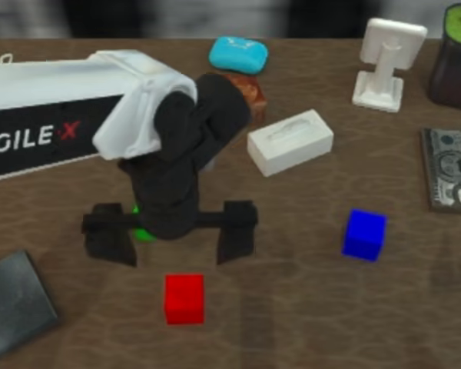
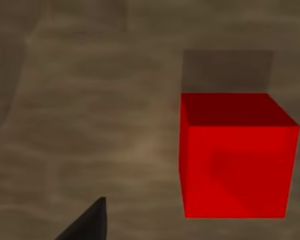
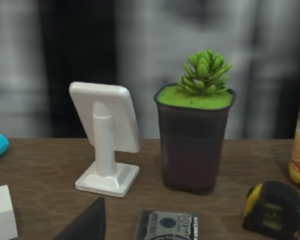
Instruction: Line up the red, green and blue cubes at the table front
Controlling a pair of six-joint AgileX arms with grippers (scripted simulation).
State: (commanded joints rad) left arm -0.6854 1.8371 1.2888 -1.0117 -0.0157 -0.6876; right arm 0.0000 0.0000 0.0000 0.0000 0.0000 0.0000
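With left gripper fingers spread wide over red cube, note: cubes look rigid, light, smooth; grip opposite flat faces. Right gripper's fingers: can't tell.

- Light is even and soft from above, moderately bright, with no glare on the table.
- In the left wrist view the red cube casts a faint square shadow beside it.
- Backgrounds beyond the table are blurred streaks.
- Edges look slightly soft throughout.
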